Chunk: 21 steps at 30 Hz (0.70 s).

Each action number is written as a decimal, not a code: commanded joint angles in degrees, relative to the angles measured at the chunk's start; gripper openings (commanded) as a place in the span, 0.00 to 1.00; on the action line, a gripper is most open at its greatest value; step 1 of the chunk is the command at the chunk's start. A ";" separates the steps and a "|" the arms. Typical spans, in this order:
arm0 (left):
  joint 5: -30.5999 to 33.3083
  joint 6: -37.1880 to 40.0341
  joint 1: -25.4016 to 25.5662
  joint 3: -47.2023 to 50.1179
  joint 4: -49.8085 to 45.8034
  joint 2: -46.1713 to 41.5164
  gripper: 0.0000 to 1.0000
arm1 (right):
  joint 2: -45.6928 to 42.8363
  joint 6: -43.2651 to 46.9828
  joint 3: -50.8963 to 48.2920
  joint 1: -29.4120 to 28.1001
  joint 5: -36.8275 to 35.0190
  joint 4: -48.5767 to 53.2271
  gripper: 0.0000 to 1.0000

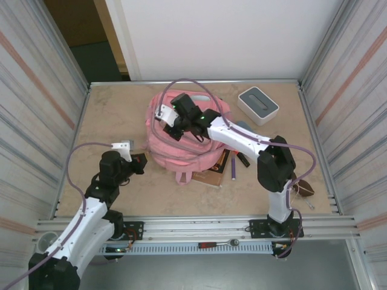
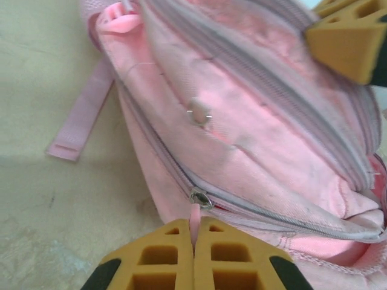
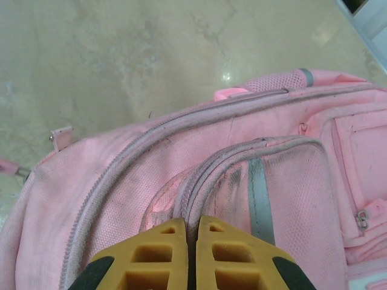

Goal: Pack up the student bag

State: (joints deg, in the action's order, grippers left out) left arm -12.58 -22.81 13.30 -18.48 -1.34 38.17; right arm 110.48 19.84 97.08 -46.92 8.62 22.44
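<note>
My left gripper [image 2: 195,232] is clenched on the small pink zip tab [image 2: 195,212], which stands between its two orange pads. The metal slider [image 2: 201,198] sits just ahead of the fingertips. I judge that I hold the tab so the zip can be drawn along its track and the compartment opened for packing.

My right gripper [image 3: 191,232] is closed too. A raised seam beside another zip runs straight into the gap between its pads, so I think it pinches a fold of cloth there, probably to keep the bag [image 1: 178,154] steady against the pull. How much cloth is caught I cannot tell.

The bag lies on the table [image 3: 121,60], directly under the right gripper and just ahead of the left one. It is soft woven pink fabric, greyish along the seams, with a fine mesh panel and a grey band; it sags and wrinkles easily. The pads look rubbery, with square hollow cells. A flat webbing strap [image 2: 81,121] lies to the right of the left gripper. The table is pale, smooth and marbled.
</note>
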 commanded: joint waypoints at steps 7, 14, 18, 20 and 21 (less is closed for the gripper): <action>2.52 -0.59 -7.54 0.79 3.24 -0.87 0.00 | -7.25 1.77 -3.71 5.66 12.43 0.04 0.00; -5.89 1.10 -7.64 -0.16 12.35 3.84 0.00 | -6.72 2.38 -2.78 6.01 15.44 1.09 0.00; -7.52 2.79 -4.99 -0.69 13.78 3.99 0.00 | -2.76 0.61 1.72 4.60 12.47 2.61 0.00; -7.01 3.43 -3.13 -1.12 13.19 3.21 0.00 | -0.31 -0.04 4.82 3.70 11.14 3.67 0.00; -6.49 3.48 -2.35 -1.20 12.76 2.52 0.00 | 1.01 -0.06 6.50 3.17 11.03 4.34 0.00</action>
State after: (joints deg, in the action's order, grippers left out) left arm -19.90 -21.43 9.54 -18.11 8.08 42.24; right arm 109.47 20.08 98.74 -42.74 21.06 24.67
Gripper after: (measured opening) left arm 0.061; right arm 0.059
